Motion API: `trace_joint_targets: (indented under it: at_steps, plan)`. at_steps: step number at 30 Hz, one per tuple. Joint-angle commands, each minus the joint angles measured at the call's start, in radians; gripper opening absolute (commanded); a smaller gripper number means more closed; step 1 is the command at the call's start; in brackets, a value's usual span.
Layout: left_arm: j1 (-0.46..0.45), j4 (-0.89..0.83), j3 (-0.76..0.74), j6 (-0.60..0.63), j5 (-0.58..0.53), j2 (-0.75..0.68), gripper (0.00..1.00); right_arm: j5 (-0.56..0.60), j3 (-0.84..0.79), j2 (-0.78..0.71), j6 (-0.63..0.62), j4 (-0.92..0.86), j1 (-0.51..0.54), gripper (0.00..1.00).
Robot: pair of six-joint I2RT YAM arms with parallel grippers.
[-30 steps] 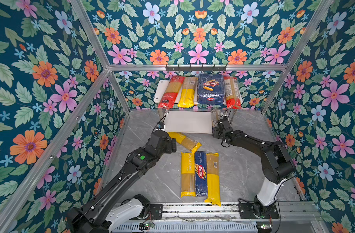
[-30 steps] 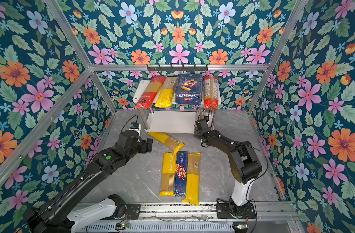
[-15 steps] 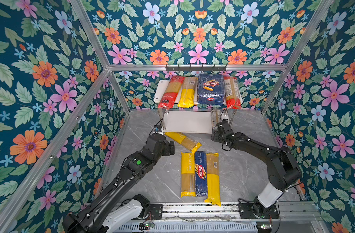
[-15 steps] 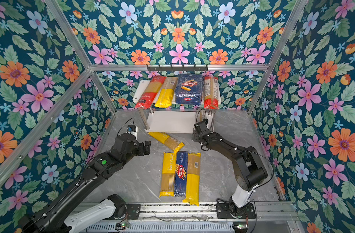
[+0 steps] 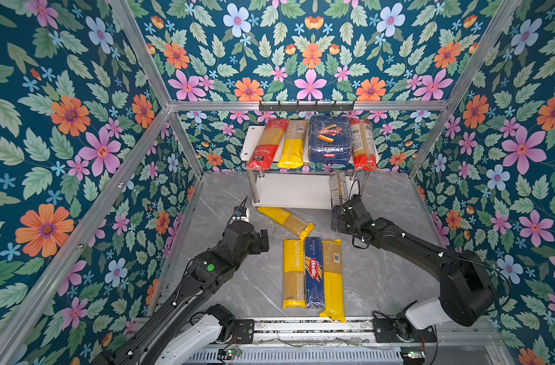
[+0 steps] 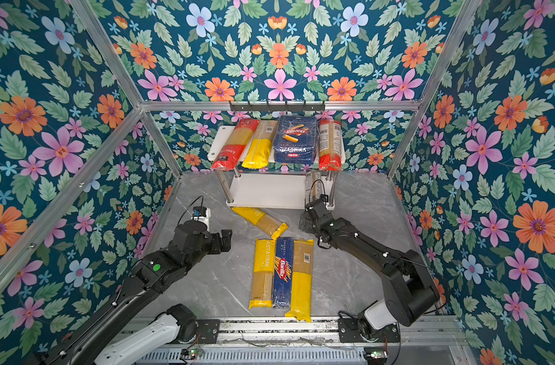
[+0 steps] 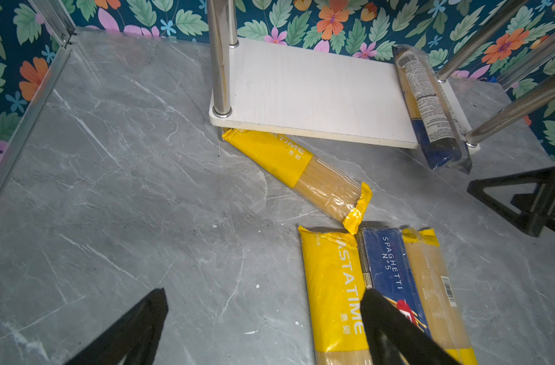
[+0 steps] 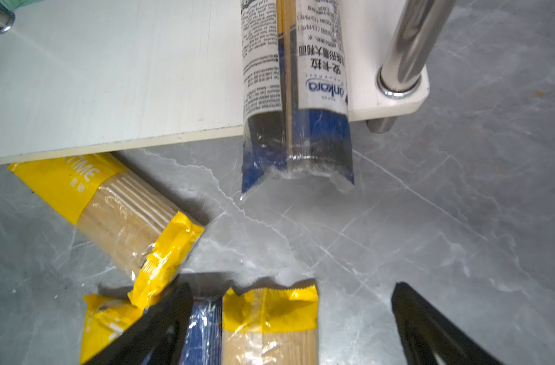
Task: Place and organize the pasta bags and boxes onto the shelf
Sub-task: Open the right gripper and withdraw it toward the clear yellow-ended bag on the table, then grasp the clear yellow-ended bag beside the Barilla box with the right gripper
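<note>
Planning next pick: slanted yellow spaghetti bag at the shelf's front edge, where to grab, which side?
Take the slanted yellow bag at its clear middle, from straight above, jaws across its narrow width. It lies flat, far end tucked under the lower board, so slide it out first. The open left gripper looks nearest.

On the shelf (image 6: 218,140), the upper board holds a red-ended spaghetti bag (image 6: 233,143), a yellow-ended bag (image 6: 259,145), the Barilla rigatoni pack (image 6: 296,139) and a second red-ended bag (image 6: 330,145). A dark-ended bag (image 6: 312,185) lies on the lower board (image 6: 263,192). On the grey worktop (image 6: 206,284), a tilted yellow bag (image 6: 260,221) lies between the shelf and a row of three: Pastatime bag (image 6: 263,271), Barilla spaghetti box (image 6: 282,271), barcoded yellow bag (image 6: 301,281).
</note>
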Motion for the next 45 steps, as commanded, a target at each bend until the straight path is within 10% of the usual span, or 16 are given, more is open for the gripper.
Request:
trace_joint_targets:
  at_steps: [1, 20, 45]
  plan:
    - [0.001, -0.012, -0.023, -0.034, 0.006, -0.023, 0.98, -0.003, -0.036, -0.054, 0.03, -0.037, 0.022, 0.99]
    - [0.0, 0.05, -0.191, -0.176, 0.117, -0.107, 0.98, 0.032, -0.219, -0.301, 0.304, -0.287, 0.385, 0.98]
    - [-0.016, 0.192, -0.269, -0.247, 0.334, -0.05, 0.95, -0.022, -0.243, -0.101, 0.579, -0.373, 0.706, 0.98]
